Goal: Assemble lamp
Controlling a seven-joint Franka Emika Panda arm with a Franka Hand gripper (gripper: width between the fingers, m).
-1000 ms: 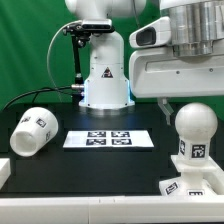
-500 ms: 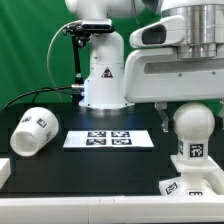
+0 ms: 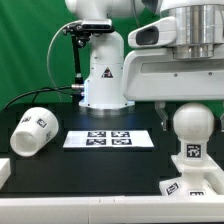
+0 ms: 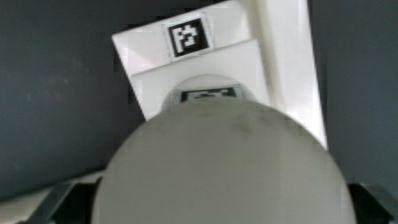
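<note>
- White and matte, the rounded plastic bulb with its neck (image 3: 190, 124) stands upright on the flat square white plastic base (image 3: 186, 191), at the exterior view's right near the front of the black bench (image 3: 70, 170).
- Over the last second the glossy white robot arm (image 3: 170, 65) has slid toward the exterior view's left, and the tag on the bulb's neck has turned a little. We judge that the bulb is already being turned into the base, so this joint is probably under way rather than finished.
- The gripper (image 4: 212, 200) straddles the bulb. Dark shapes, perhaps its fingers, flank the dome in the wrist view, and though they are blurred, we judge that it is clamped.
- The tapered, cup-like white plastic shade (image 3: 30, 130) lies on its side at the exterior view's left, well apart, with the marker board (image 3: 107, 138) between.
- The exterior view shows where the neck meets the base, and the picture's edge cuts off the base.
</note>
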